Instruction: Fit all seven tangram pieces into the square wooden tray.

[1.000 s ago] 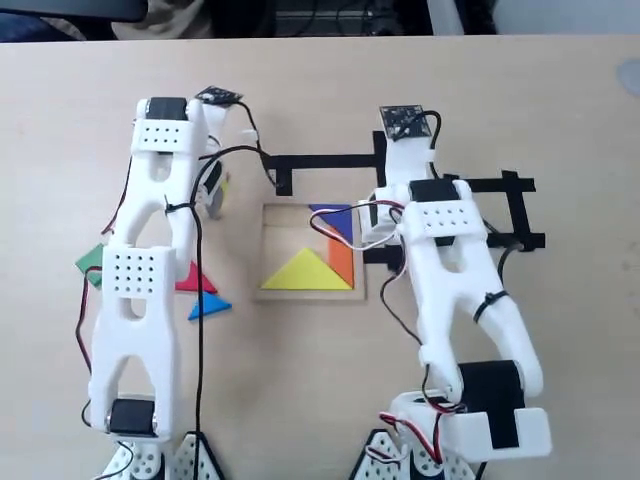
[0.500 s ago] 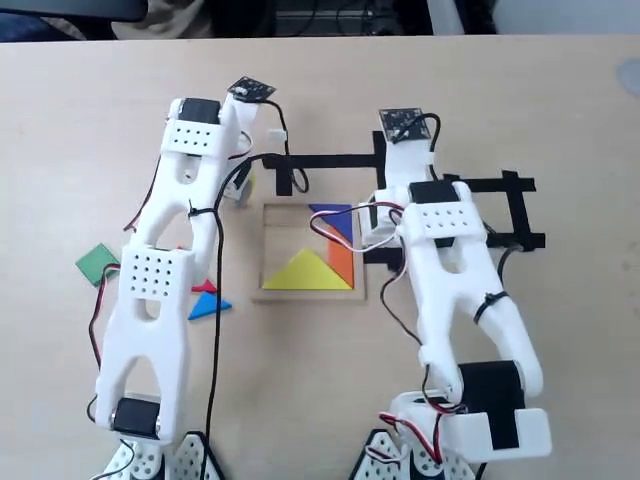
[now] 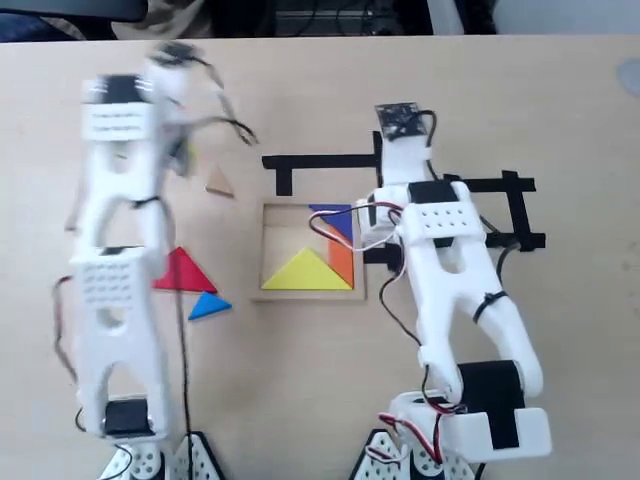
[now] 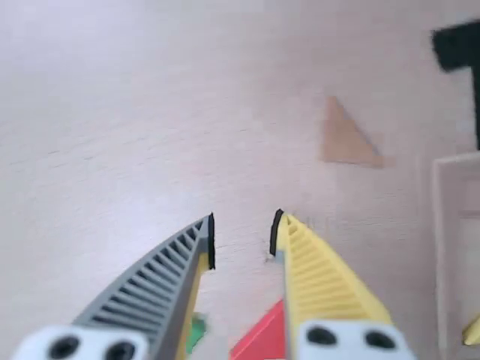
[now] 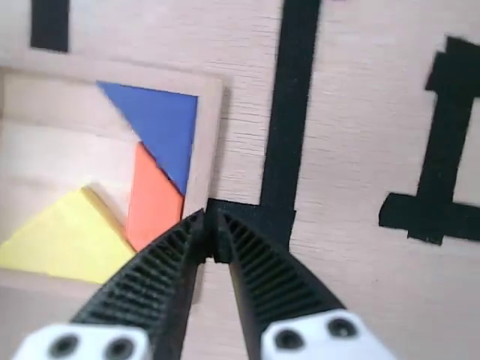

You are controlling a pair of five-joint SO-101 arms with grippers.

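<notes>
The square wooden tray holds a yellow triangle, an orange piece and a blue triangle. A small tan triangle lies on the table off the tray's far left corner, also in the left wrist view. A red triangle and a small blue triangle lie left of the tray. My left gripper is open and empty, over bare table left of the tan triangle. My right gripper is shut and empty at the tray's right rim.
Black tape strips run behind the tray and to its right. The left wrist view catches a green piece beside the red triangle, and the tray's left rim.
The left arm swung right toward the tray's far left corner, then back left and farther from the tray. The tan triangle now lies uncovered on the table. The right arm stayed still.
</notes>
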